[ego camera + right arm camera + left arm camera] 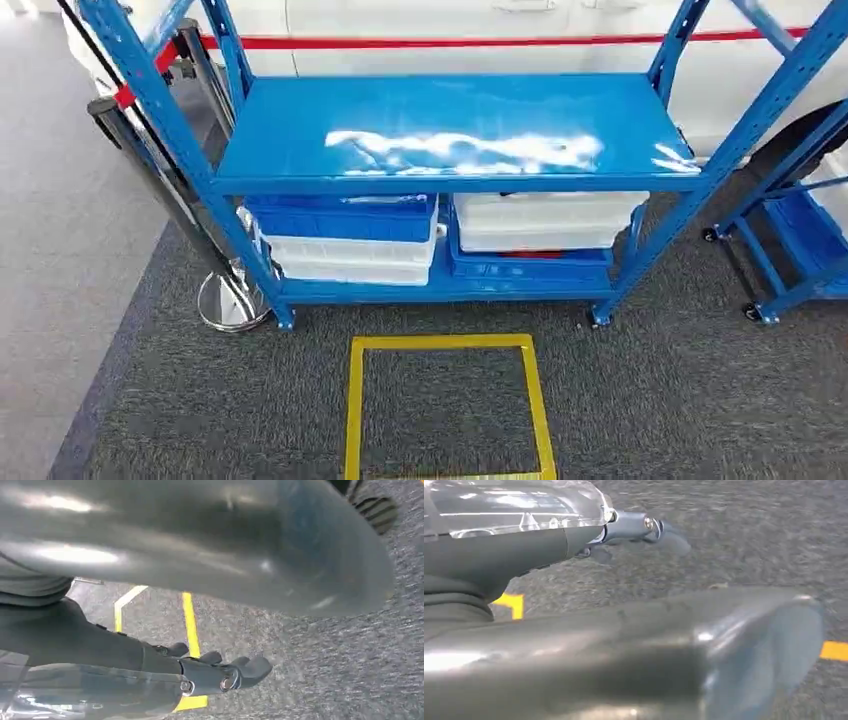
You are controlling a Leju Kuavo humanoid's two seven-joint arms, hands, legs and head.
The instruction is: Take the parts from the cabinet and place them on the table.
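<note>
The left hand (644,530) is seen hanging over grey carpet, fingers loosely apart, nothing held. The right hand (225,672) is likewise carried low and empty, fingers slightly spread, above the yellow floor marking (189,625).

No part has been taken yet. The parts would be sought in the bins on the blue cabinet's (460,130) lower shelf: a blue bin (340,215) over a white bin (345,258) at left, a white bin (545,218) over a blue one at right; their contents cannot be made out.

A low reach is judged necessary, kept under the upper shelf's front edge. Open carpet (680,400) is offered ahead; the uprights and a chrome-based post (228,300) should be avoided.
</note>
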